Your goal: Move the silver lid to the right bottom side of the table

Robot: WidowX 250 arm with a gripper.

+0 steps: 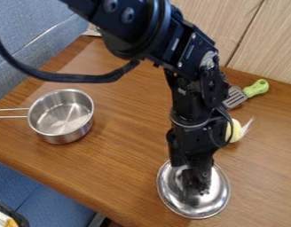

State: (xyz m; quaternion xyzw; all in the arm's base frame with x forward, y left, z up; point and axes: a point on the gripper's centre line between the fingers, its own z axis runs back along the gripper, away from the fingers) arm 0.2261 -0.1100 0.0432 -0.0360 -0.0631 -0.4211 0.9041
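The black gripper (pixel 194 188) hangs down over the silver lid (pixel 218 200), its tip in front of the lid's middle. Round and shiny, the lid lies in the lower right part of the table, close to the front edge. The gripper hides the lid's centre and part of its upper rim, so whether it has hold of the lid cannot be made out.
A silver pot (pixel 62 116) with its handle pointing left stands on the left of the wooden table (pixel 127 155). Behind the arm on the right are a green-handled spatula (pixel 256 88) and a yellow object (pixel 235 131) with whitish bristles or tuft. Wooden panels rise at the back.
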